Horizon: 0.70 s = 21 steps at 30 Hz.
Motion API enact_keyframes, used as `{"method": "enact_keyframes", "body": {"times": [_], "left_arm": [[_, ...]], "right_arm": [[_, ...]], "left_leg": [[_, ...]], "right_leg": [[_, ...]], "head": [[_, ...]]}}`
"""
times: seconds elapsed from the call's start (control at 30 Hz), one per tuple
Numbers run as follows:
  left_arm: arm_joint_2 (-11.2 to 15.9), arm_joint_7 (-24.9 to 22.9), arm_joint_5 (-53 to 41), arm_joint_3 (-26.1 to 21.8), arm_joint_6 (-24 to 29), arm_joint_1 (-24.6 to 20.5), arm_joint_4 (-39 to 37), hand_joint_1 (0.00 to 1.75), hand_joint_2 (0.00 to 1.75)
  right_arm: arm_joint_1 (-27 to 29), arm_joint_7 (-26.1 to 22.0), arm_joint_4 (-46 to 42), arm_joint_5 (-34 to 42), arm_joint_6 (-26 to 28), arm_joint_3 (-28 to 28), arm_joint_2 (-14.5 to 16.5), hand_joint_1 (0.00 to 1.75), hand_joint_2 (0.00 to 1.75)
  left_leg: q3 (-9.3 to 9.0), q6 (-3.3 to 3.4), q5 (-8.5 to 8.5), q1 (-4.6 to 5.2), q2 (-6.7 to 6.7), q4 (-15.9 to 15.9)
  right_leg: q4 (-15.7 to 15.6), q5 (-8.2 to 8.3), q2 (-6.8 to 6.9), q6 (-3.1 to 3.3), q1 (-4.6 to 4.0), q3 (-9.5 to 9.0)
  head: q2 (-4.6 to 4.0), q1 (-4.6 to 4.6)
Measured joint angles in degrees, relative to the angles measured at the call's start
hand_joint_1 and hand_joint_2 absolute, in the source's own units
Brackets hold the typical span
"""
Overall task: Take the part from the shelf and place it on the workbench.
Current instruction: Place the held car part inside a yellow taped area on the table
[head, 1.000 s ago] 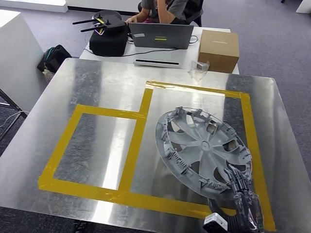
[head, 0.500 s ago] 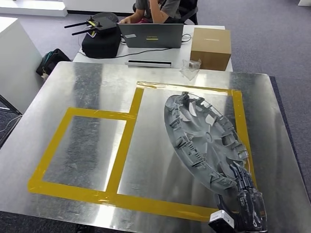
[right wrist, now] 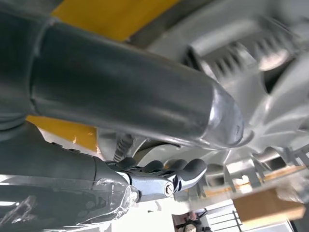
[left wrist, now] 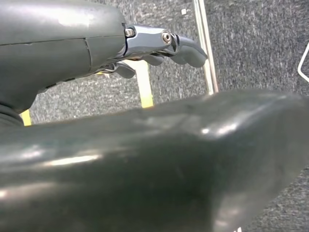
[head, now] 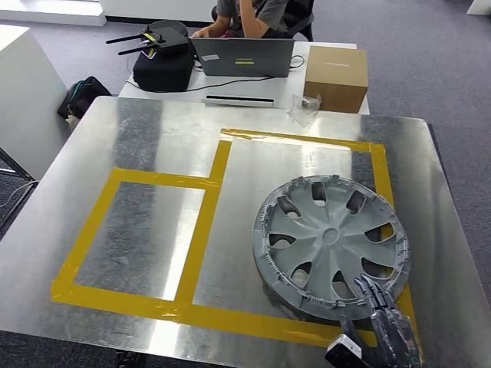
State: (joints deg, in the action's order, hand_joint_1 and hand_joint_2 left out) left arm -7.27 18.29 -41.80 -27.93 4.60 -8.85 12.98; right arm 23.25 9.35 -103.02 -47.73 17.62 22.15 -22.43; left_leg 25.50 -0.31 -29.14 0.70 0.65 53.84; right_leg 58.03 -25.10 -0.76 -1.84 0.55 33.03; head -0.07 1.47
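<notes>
Hubcap (head: 331, 247): grey plastic wheel cover, the task's part; lay near the right edge of the surface (head: 145, 138), inside the larger yellow-taped bay (head: 376, 165), its rim overlapping the tape at the near right corner.
Change: half a second before, it stood steeply tilted on edge; it had since dropped to lie nearly flat.
Right hand (head: 387, 322): fingers curled over the near rim, thumb in front of it in the wrist view; not clamped on the hubcap.
Left hand (left wrist: 160, 46): hung over carpet, fingers together, holding nothing.
Meaning: placement judged almost complete; withdrawal remained.
Background: laptop (head: 243, 57) and cardboard box (head: 336, 77) on the far desk.
</notes>
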Motion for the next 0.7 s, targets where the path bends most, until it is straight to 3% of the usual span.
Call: {"method": "enact_keyframes", "body": {"times": [0.1,0.3,0.53,0.7], "left_arm": [[0.0,-0.3,-0.1,0.0,-0.1,-0.2,0.0,0.0,0.0],[0.0,-0.4,-0.1,0.0,-0.2,-0.2,0.0,0.0,0.0],[0.0,-0.1,0.2,0.0,-0.2,-0.1,0.0,0.0,0.0],[-0.1,0.6,1.3,-0.5,-0.2,0.0,0.0,0.0,0.0]], "right_arm": [[0.0,2.6,0.0,-2.1,-1.3,0.3,-2.2,0.0,0.0],[-0.1,3.4,0.0,-2.6,-1.7,0.4,-4.5,0.0,0.0],[0.2,0.1,-1.2,-3.5,2.8,1.2,-4.8,0.0,0.0],[0.7,-0.7,-5.4,-12.6,11.0,4.2,-2.3,0.0,0.0]], "left_leg": [[0.0,0.05,0.0,0.04,0.0,0.0],[0.01,0.12,0.0,0.04,0.01,0.0],[0.04,0.16,-0.02,0.05,0.0,0.0],[0.35,1.48,0.3,0.21,-0.01,0.0]], "right_leg": [[-0.1,0.01,0.02,-0.02,0.03,-0.07],[-0.3,0.08,0.03,-0.14,0.03,-0.16],[-0.3,0.11,0.01,-0.18,0.05,-0.15],[-1.0,0.76,-0.03,-1.15,0.28,-0.12]], "head": [[0.01,0.0],[0.01,0.01],[0.0,0.01],[0.0,-0.07]]}}
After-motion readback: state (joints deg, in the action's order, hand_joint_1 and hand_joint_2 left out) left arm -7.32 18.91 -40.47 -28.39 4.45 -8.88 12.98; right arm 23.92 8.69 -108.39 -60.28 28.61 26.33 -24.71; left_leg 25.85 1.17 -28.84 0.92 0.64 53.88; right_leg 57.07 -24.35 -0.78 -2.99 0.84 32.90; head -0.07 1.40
